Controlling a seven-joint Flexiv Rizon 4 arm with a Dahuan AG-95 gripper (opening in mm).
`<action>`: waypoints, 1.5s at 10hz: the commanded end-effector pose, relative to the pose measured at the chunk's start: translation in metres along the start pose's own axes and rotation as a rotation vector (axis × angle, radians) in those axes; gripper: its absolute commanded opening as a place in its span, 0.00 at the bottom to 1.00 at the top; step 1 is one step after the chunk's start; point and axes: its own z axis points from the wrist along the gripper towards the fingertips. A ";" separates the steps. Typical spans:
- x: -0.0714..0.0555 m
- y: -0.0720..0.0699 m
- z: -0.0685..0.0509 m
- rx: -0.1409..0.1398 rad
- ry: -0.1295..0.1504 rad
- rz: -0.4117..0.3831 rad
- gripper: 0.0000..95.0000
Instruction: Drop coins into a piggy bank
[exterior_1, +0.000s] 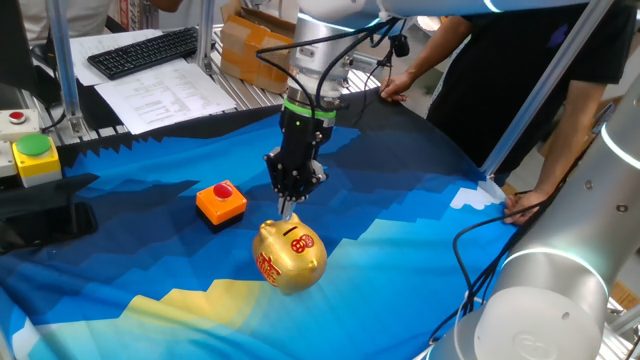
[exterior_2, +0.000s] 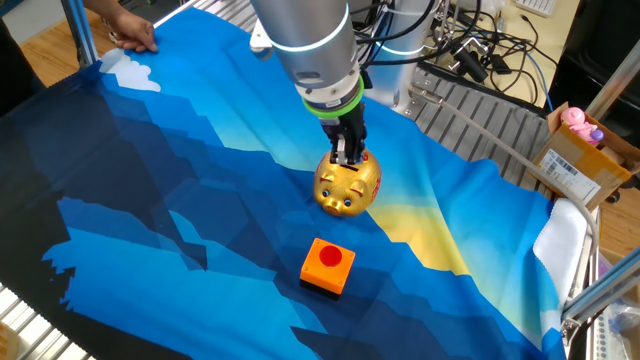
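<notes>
The gold piggy bank (exterior_1: 290, 256) stands on the blue cloth, with red characters on its side and a slot in its back. It also shows in the other fixed view (exterior_2: 348, 185). My gripper (exterior_1: 288, 207) points down at a slant just above the pig's back, at the slot; in the other fixed view the gripper (exterior_2: 346, 157) hangs right over the pig. Its fingers stand close together, and I see no coin between them. One red push-button sits on top of the orange square block (exterior_1: 221, 204), left of the pig, and shows in the other view too (exterior_2: 333, 257).
A green push-button on a yellow box (exterior_1: 36, 156) sits at the left edge. A keyboard (exterior_1: 143, 51) and papers lie behind the cloth. People's hands (exterior_1: 392, 88) rest on the far cloth edge. A second robot arm (exterior_1: 540, 300) stands at the right front.
</notes>
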 end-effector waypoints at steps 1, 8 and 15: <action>-0.001 0.003 0.000 -0.019 -0.012 -0.001 0.00; -0.005 0.003 0.003 -0.056 -0.012 0.077 0.00; -0.012 -0.001 0.015 -0.050 -0.014 0.093 0.00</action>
